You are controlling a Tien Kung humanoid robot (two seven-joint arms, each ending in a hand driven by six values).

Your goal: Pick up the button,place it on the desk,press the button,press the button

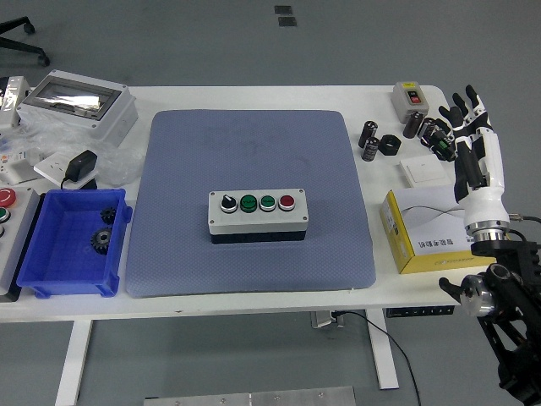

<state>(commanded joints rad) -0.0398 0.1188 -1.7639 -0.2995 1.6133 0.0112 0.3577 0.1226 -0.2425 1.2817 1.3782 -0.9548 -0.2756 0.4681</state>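
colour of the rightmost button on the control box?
Red; the rightmost button on the control box shows clearly in the head view.

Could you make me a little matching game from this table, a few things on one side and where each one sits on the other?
Things:
1. button box
2. black gears
3. yellow carton
4. robot's right hand

Places:
A. inside the blue bin
B. on the blue mat
C. raised, fingers spread, over the table's far right corner
D. at the table's right side, near its front edge

Pairs: 1-B, 2-A, 3-D, 4-C
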